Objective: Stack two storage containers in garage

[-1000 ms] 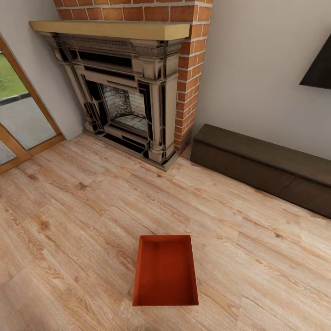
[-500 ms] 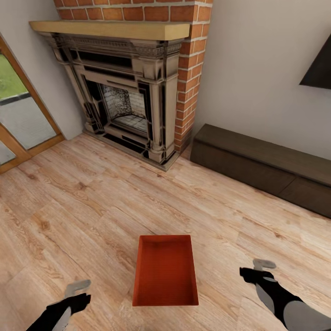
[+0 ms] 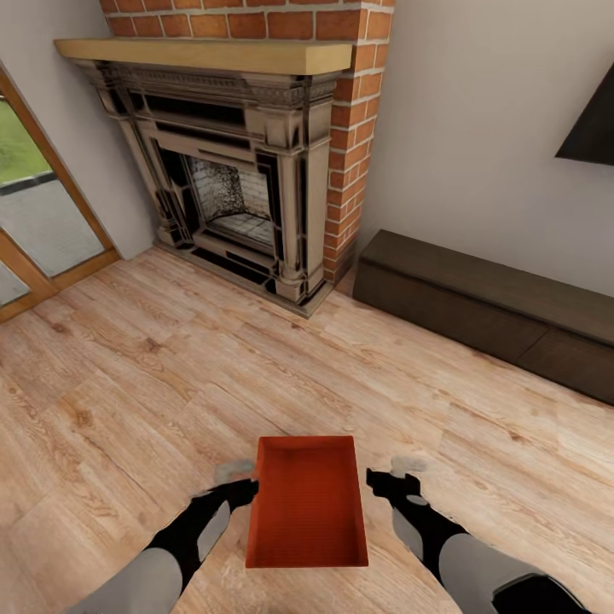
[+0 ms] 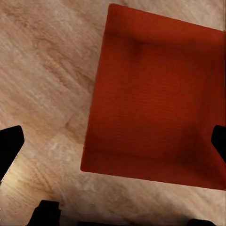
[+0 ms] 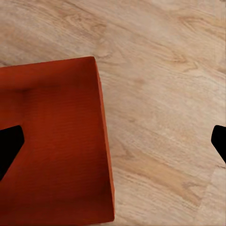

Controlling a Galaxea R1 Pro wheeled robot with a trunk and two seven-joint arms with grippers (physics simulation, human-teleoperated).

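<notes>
One orange-red storage container (image 3: 307,499) lies open side up on the living room's wood-plank floor (image 3: 128,384), close in front of me. My left gripper (image 3: 235,480) is open beside its left long wall. My right gripper (image 3: 396,474) is open just off its right long wall. In the left wrist view the container (image 4: 155,108) lies under the open left gripper (image 4: 114,143), one wall between the fingertips. In the right wrist view the container (image 5: 52,141) has its wall edge between the open right gripper's (image 5: 115,143) fingertips. Neither touches it. The other container and the garage are out of view.
A red-brick fireplace (image 3: 247,188) with a dark metal surround stands at the back. A long low dark-brown bench (image 3: 486,307) runs along the right wall under a black TV (image 3: 593,119). A glass door (image 3: 34,222) is at the left.
Both arms have risen into the head view from below and closed in on the container's two long sides. The container has not moved.
</notes>
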